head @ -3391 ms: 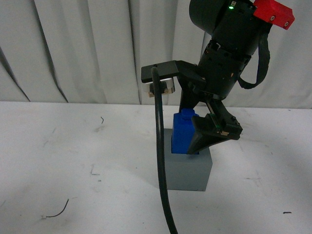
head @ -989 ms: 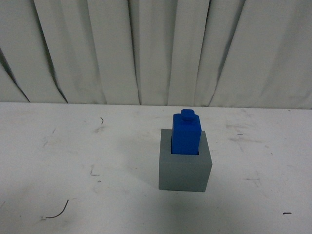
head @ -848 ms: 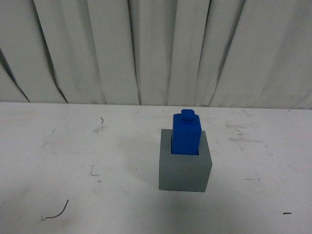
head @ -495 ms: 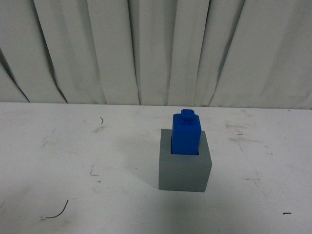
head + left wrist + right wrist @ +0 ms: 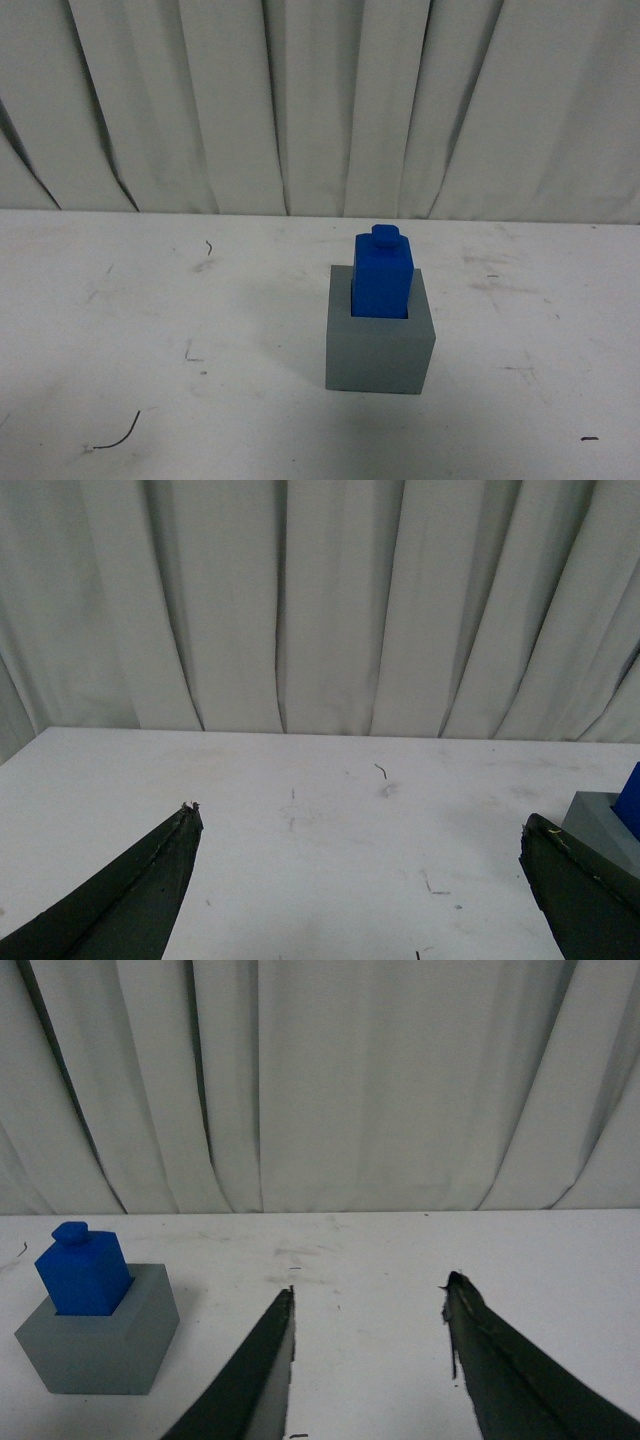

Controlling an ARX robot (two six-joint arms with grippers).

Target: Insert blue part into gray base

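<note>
The blue part (image 5: 382,274) stands upright in the square recess of the gray base (image 5: 380,345) on the white table, its knob on top. Both show in the right wrist view, the blue part (image 5: 84,1270) in the gray base (image 5: 100,1345), off to one side of my right gripper (image 5: 368,1285), which is open and empty. My left gripper (image 5: 358,820) is open and empty above bare table; an edge of the gray base (image 5: 600,820) and a sliver of the blue part (image 5: 633,795) show beside one finger. Neither arm shows in the front view.
The white table (image 5: 150,330) carries scuff marks and a small dark wire scrap (image 5: 120,432) near its front left. A pleated white curtain (image 5: 300,100) hangs behind the table.
The right arm, which stood at the blue part 3.4 s ago, has left the front view. The blue part stays in the gray base, unmoved over the last second.
</note>
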